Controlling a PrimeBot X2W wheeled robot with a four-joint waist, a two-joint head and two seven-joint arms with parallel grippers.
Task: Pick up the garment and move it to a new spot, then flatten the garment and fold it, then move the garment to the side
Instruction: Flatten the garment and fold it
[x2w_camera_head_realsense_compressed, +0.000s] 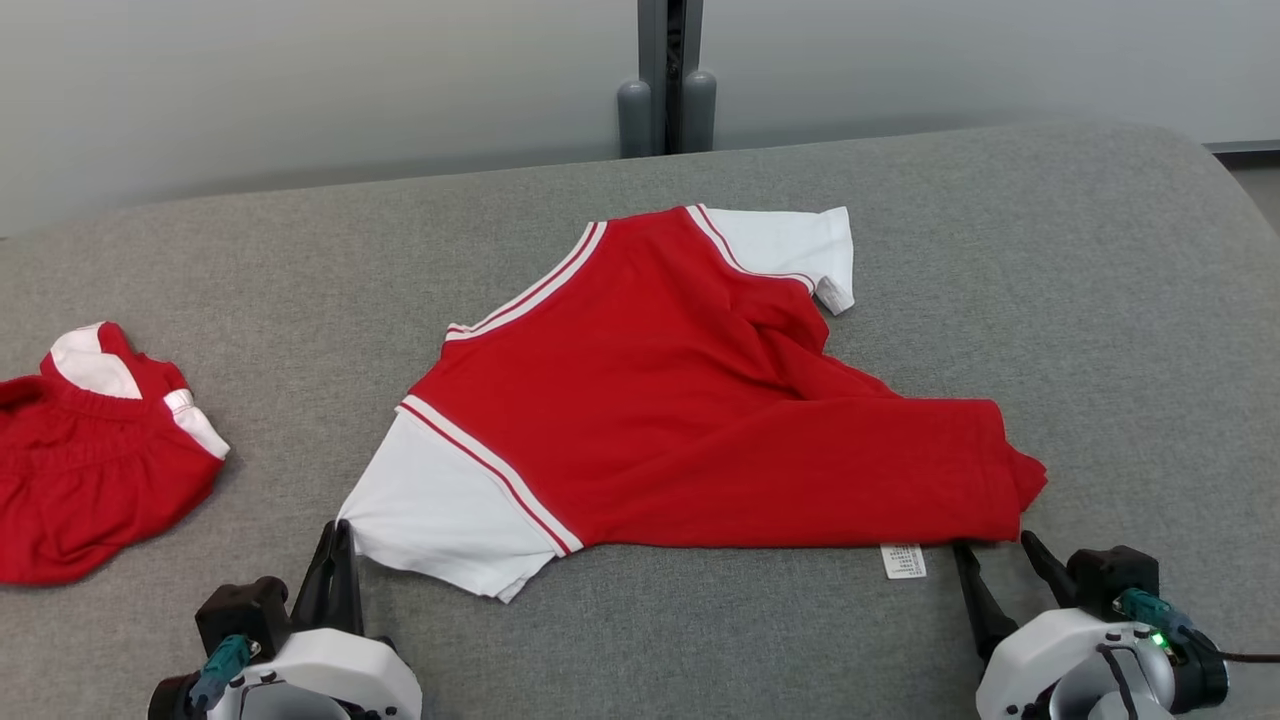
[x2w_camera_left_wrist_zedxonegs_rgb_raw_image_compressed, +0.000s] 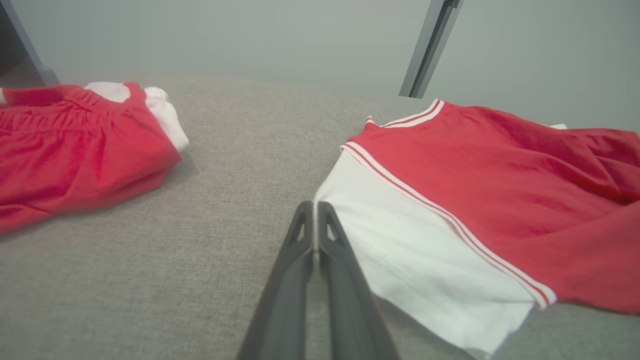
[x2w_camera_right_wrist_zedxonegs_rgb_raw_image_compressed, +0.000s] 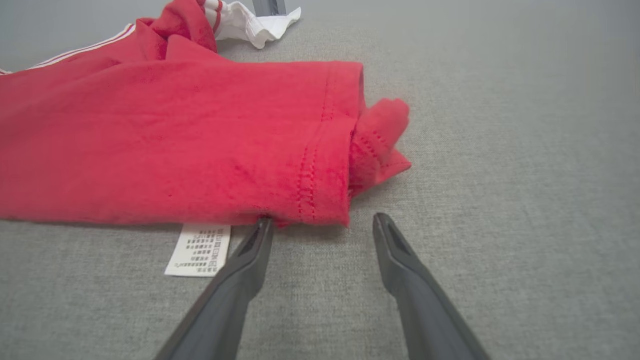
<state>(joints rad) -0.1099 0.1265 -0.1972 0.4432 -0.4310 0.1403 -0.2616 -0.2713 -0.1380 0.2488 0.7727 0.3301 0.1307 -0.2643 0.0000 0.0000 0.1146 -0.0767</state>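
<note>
Jaws together on left gripper (x2w_camera_left_wrist_zedxonegs_rgb_raw_image_compressed: 315, 205) at the garment (x2w_camera_head_realsense_compressed: 680, 400)'s white sleeve (x2w_camera_left_wrist_zedxonegs_rgb_raw_image_compressed: 400, 240), apart on right gripper (x2w_camera_right_wrist_zedxonegs_rgb_raw_image_compressed: 324, 220) by the red hem (x2w_camera_right_wrist_zedxonegs_rgb_raw_image_compressed: 325, 150). Flattening step, probably; next up: pinch hem, pull taut.

Soft, even light falls from overhead, bright but without glare on the grey fabric surface (x2w_camera_head_realsense_compressed: 1100, 300). Shadows are faint. A thin dark rim lies under the hem of the garment (x2w_camera_head_realsense_compressed: 700, 420), just ahead of the spread fingers of the right gripper (x2w_camera_right_wrist_zedxonegs_rgb_raw_image_compressed: 324, 218). A softer shadow edges the second red garment (x2w_camera_left_wrist_zedxonegs_rgb_raw_image_compressed: 75, 150), left of the left gripper (x2w_camera_left_wrist_zedxonegs_rgb_raw_image_compressed: 314, 205) and its pressed-together fingers. Both wrist views blur near the finger bases, and the far post (x2w_camera_left_wrist_zedxonegs_rgb_raw_image_compressed: 425, 50) leans with wide-angle distortion.
</note>
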